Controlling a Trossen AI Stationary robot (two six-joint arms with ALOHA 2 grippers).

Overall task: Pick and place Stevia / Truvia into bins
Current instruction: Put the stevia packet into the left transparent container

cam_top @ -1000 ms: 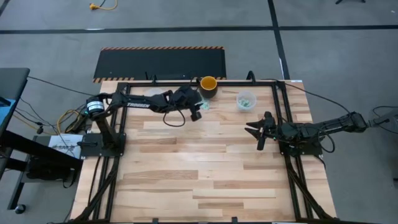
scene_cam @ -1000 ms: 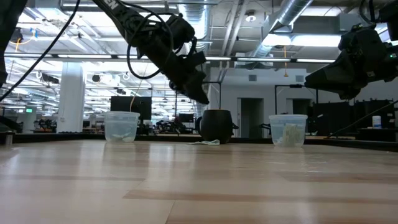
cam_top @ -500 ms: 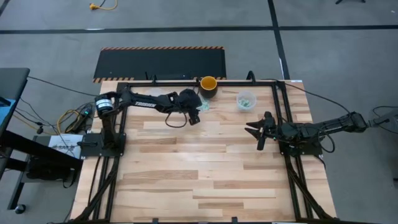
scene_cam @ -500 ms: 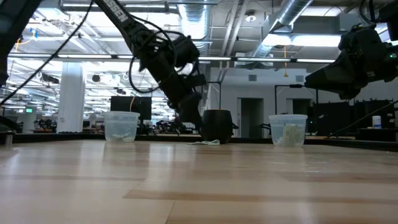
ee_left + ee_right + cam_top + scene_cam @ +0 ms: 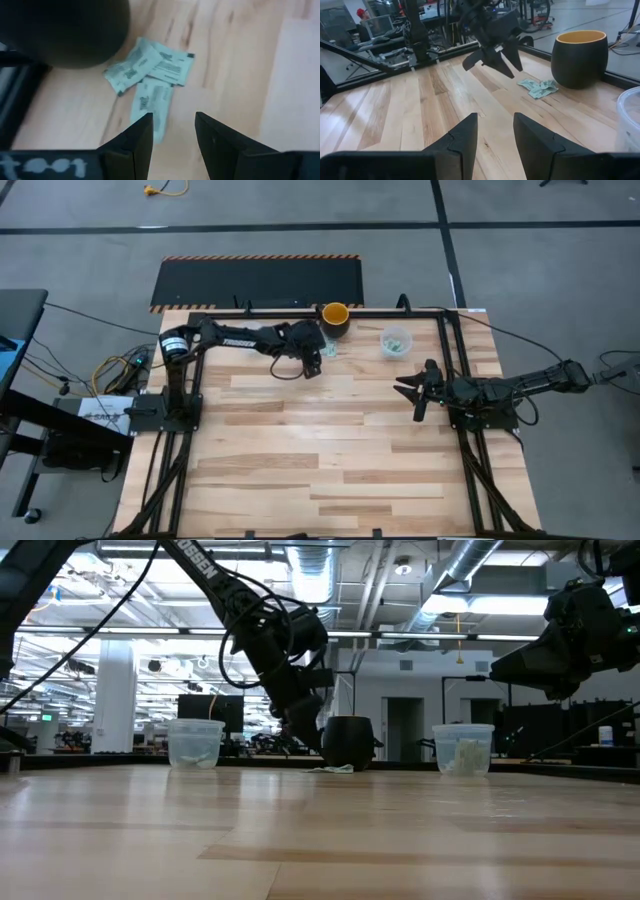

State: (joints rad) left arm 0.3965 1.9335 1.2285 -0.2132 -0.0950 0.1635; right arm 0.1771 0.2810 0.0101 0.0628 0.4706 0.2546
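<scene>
Left end effector [image 5: 314, 366]: it has dropped low since a moment ago, fingers open, over the packets [image 5: 150, 75].
Packets: on the desk [image 5: 330, 450] beside the dark cup [image 5: 335, 316]; we think a grab comes next.
Right end effector [image 5: 416, 392]: open, waiting.

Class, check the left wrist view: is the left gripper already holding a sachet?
No. The left gripper is open and empty, with the sachets lying on the table beyond its fingers.
</scene>
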